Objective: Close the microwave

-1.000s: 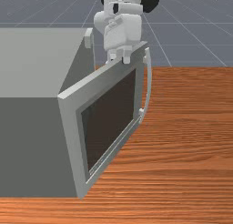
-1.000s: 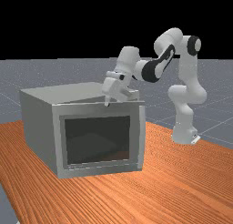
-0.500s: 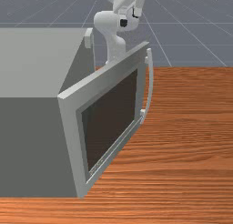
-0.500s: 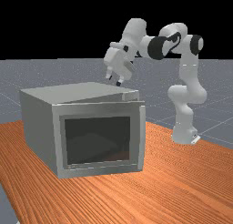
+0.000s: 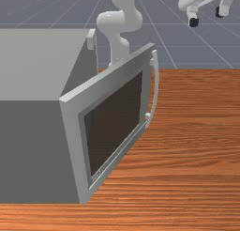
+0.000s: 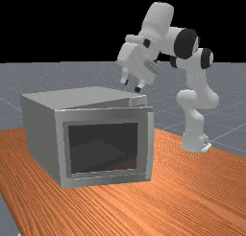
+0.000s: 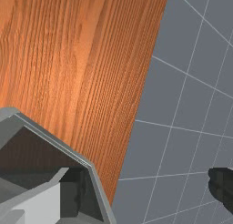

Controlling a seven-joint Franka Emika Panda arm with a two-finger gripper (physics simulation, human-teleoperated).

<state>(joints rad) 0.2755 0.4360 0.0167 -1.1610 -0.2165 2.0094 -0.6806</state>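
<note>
While the microwave (image 5: 42,65) fills the left side of the front view, its door (image 5: 72,136) stands ajar near the middle of that frame, meeting the grey body at the near corner and slanting away toward the upper right. A wedge-shaped gap opens between the door's far end and the body's far front edge (image 5: 92,40). The dark window (image 5: 112,122) faces the lower right of the front view, and the curved, pale handle (image 5: 156,84) runs down the door's outer edge, just right of the frame's centre. The gripper (image 5: 206,17) hangs in the upper right corner of the front view, open, its two black-tipped fingers (image 5: 193,22) spread apart with the grey floor (image 5: 183,49) showing between them; it is well apart from the door and handle there. The arm (image 5: 110,21) has its lower links at the top centre of the same frame, behind the door. In the far view, the microwave sits left of centre on the wooden table (image 6: 202,182), door toward the camera, the handle along the door's right edge. The gripper appears above the microwave's upper right corner in that frame, tilted, fingertips downward and separate. In the wrist view, one dark finger is seen against the floor, apart from the microwave, whose open door, with its dark window, adjoins the wood of the table.
</note>
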